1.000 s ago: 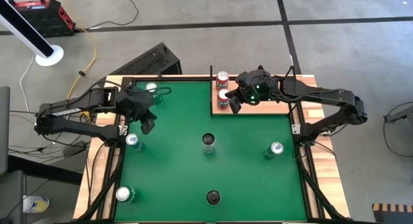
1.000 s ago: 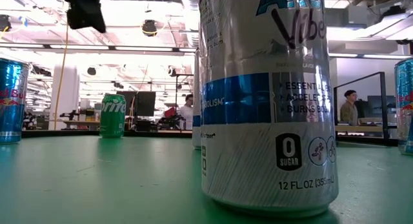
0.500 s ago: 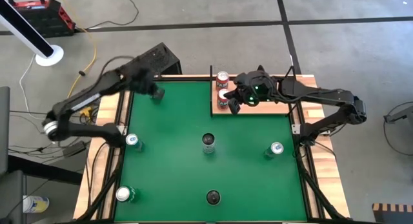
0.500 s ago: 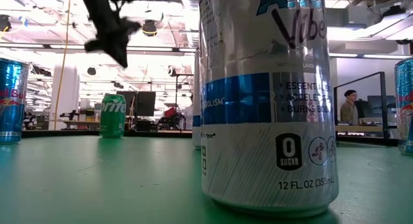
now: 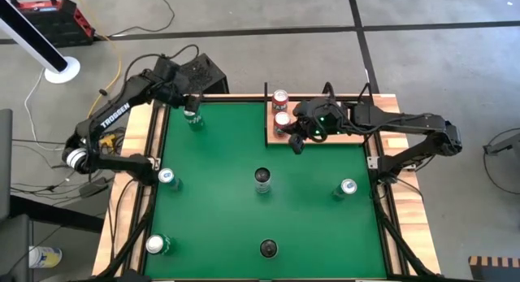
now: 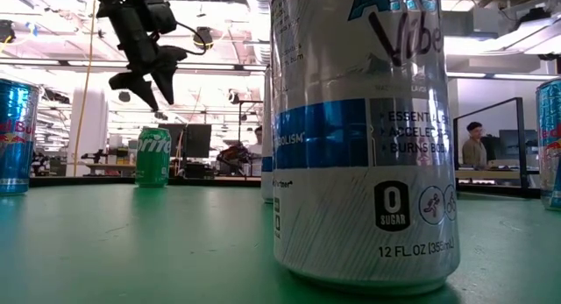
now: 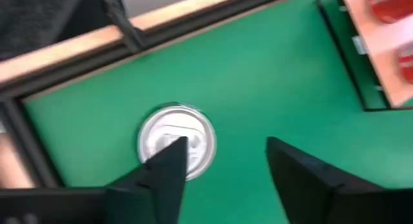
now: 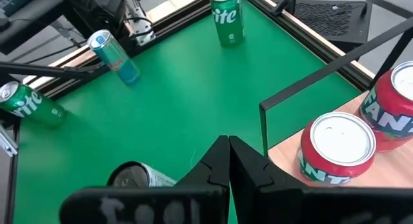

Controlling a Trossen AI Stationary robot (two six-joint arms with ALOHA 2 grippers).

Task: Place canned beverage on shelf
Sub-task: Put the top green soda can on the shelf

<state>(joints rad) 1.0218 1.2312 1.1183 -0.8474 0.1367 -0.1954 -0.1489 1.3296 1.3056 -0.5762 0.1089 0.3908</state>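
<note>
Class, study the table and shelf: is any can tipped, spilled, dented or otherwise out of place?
Nothing stands out. Two red cans stand upright on the shelf, and every can on the green tabletop is upright. No spill shows. The left gripper hovers over a green can.

Green felt table (image 5: 244,209) with slatted pale-wood rim; pale-wood shelf (image 5: 341,136) edged in black, bearing two red-and-white cans (image 8: 339,150); green Sprite can (image 6: 152,156); blue-and-silver cans (image 8: 115,56); black arms.
</note>
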